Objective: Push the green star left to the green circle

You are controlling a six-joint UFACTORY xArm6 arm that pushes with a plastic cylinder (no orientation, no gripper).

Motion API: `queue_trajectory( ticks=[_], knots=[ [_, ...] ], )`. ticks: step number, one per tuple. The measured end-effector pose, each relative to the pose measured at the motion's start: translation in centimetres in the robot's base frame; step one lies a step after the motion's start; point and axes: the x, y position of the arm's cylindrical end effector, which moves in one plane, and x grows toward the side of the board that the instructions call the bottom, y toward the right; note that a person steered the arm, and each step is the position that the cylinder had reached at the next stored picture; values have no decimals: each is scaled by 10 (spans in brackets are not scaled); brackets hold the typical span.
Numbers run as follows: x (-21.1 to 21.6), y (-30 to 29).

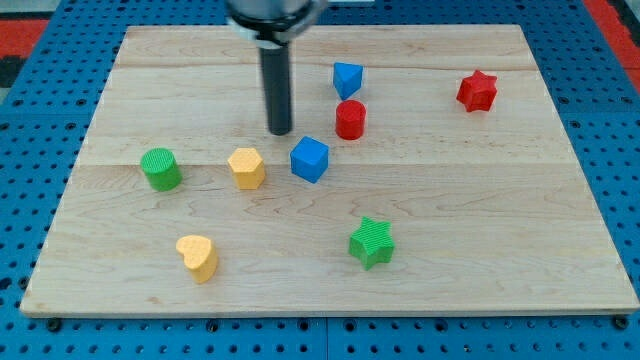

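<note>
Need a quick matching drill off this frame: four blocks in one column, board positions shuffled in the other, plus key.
Column 1
1. green star
2. green circle
3. red star
4. yellow heart

Column 2
A. the view's top right, apart from every other block
B. the view's left side, left of the yellow hexagon
C. the view's bottom, right of centre
D. the view's bottom left

Pairs: 1-C, 2-B, 3-A, 4-D

My tip sits just beyond the gap between the yellow hexagon and the blue cube, touching no block, well away from the green star.
</note>
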Motion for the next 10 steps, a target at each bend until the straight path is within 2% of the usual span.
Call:
queue_trajectory(
  ticks=[1,2,3,4,5,6,7,8,9,10],
  knots=[
    [28,13],
    [47,79],
    [39,91],
    [27,191],
    [79,227],
    [140,182],
    [166,136],
    [169,96],
    [204,93],
    [184,54]
  ],
)
